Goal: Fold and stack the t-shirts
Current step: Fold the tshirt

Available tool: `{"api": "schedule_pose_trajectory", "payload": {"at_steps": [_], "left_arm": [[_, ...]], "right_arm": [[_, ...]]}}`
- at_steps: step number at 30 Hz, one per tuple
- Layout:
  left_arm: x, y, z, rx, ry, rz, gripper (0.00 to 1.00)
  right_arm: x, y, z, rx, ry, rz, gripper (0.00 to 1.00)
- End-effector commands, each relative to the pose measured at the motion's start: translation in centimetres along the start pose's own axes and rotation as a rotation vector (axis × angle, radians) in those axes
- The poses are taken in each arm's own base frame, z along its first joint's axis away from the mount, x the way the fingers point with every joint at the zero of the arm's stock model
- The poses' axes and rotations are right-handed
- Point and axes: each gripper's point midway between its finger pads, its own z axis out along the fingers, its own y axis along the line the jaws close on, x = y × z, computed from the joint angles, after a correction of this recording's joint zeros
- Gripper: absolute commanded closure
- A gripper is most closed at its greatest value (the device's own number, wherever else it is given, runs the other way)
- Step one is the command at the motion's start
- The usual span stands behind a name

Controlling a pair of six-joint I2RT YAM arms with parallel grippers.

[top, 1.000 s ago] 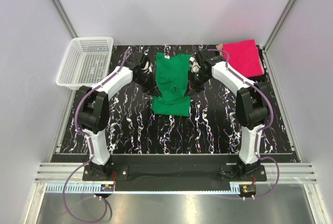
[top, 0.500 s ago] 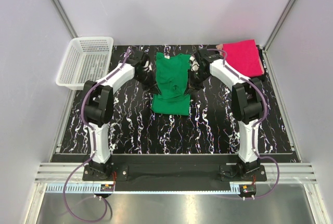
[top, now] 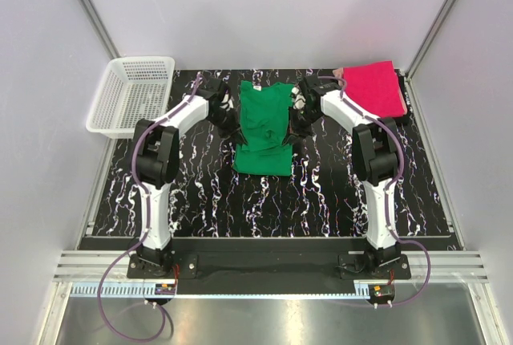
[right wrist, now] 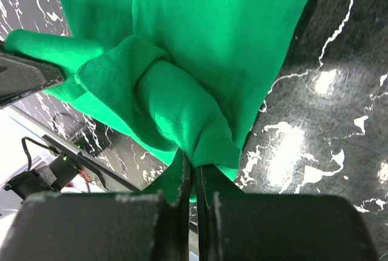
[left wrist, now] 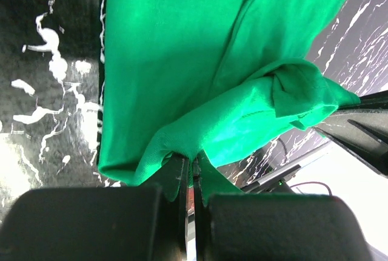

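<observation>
At centre of the overhead frame, on the black marbled table (top: pixel 321 192), the green t-shirt (top: pixel 264 124) lies half folded. The pink t-shirt (top: pixel 375 88) sits at upper right. The left gripper (left wrist: pixel 193 167) and right gripper (right wrist: pixel 193 164) each have their jaws clamped on bunched green hem. I would carry both across together, level and taut, so the edges land square.

Green t-shirt (top: pixel 263 128); hot pink t-shirt (top: pixel 373 88); white mesh basket (top: pixel 132 96); black white-veined table (top: pixel 321 192).

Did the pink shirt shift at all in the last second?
No. The pink t-shirt lies in the same spot at the far right corner of the table as before.
</observation>
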Motion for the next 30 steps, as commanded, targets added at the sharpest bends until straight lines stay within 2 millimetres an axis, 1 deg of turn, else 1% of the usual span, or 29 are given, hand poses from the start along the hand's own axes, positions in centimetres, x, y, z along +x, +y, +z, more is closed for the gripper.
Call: {"api": "schedule_pose_trajectory", "payload": {"at_steps": [1,9,13,17,23,25,26,30], "left_arm": [[-1.6,-1.0,-0.2,0.038,-0.026,0.037,1.00],[-2.4,-0.8,0.6,0.040,-0.022,0.036,1.00],[-2.8,-0.4,1.0,0.034,-0.019,0.025,1.00],[-3.1,0.0,1.2,0.025,-0.022,0.018,1.00],[-3.7,0.0,1.3,0.029,-0.029,-0.001,1.00],[-3.8,-0.1,1.3,0.031,-0.031,-0.001,0.94],[-4.1,-0.3,1.2,0.037,-0.037,0.000,0.90],[-4.4,-0.5,1.2,0.047,-0.037,0.000,0.84]], "right_arm": [[-1.0,0.5,-0.3,-0.025,-0.016,-0.005,1.00],[-1.2,0.0,0.7,-0.020,0.000,0.011,1.00],[-1.3,-0.4,1.3,-0.014,0.003,0.020,1.00],[-1.5,-0.7,1.8,-0.004,0.006,0.023,0.94],[-2.3,-0.7,1.5,0.006,-0.019,0.022,0.88],[-2.6,-0.8,1.2,0.006,-0.031,0.022,0.85],[-2.7,-0.8,1.0,0.008,-0.036,0.023,0.83],[-3.0,-0.9,0.7,0.014,-0.050,0.019,0.78]]}}
